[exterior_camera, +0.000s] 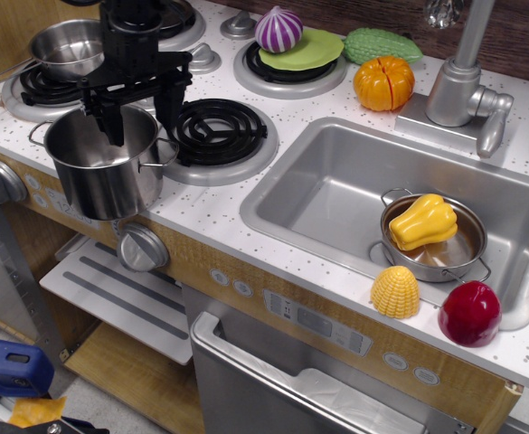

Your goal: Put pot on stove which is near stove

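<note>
The tall shiny steel pot stands upright at the counter's front left edge, just left of the stove. The stove is a black spiral coil burner with a wide silver rim, bare on top. My black gripper is open and hangs over the pot's far right rim. One finger dips inside the pot opening and the other finger is outside, by the right loop handle. The jaws stand apart and hold nothing.
A smaller steel saucepan sits on the back left burner. A purple onion on a green plate, a green gourd and an orange pumpkin lie behind the sink. A bowl with a yellow pepper sits in the sink.
</note>
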`<state>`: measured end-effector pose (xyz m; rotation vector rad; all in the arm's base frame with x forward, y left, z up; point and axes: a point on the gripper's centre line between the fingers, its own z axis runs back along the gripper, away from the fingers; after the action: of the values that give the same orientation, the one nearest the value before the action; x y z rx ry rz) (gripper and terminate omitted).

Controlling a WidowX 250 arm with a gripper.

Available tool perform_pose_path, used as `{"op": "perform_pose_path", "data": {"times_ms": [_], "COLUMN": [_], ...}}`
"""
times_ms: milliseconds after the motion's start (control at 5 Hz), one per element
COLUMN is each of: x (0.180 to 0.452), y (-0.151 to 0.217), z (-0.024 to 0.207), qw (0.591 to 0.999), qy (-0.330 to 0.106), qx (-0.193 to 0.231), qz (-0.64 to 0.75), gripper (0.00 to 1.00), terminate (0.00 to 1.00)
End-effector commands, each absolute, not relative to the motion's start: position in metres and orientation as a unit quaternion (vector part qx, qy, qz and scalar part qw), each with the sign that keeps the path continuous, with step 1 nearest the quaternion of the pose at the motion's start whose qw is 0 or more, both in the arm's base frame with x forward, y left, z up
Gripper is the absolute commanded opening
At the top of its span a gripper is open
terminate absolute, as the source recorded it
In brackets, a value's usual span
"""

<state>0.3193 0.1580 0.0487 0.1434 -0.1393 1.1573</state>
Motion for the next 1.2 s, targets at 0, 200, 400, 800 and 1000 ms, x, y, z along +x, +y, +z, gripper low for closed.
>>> {"op": "perform_pose_path", "data": {"times_ms": [0, 200, 400, 800, 1000], "x": [0.322, 0.323, 0.323, 0.333, 0.339], "y": [0.167, 0.167, 0.164, 0.158, 0.155], "z": [0.053, 0.05, 0.048, 0.063, 0.073], "qw": [0.827, 0.821, 0.816, 0.814, 0.822], "qy": [-0.08, -0.081, -0.089, -0.1, -0.114], "qx": [0.06, 0.05, 0.047, 0.068, 0.078], "qz": [0.554, 0.562, 0.569, 0.568, 0.552], "gripper": [0.0, 0.0, 0.0, 0.0, 0.0], "terminate": [0.0, 0.0, 0.0, 0.0, 0.0]}}
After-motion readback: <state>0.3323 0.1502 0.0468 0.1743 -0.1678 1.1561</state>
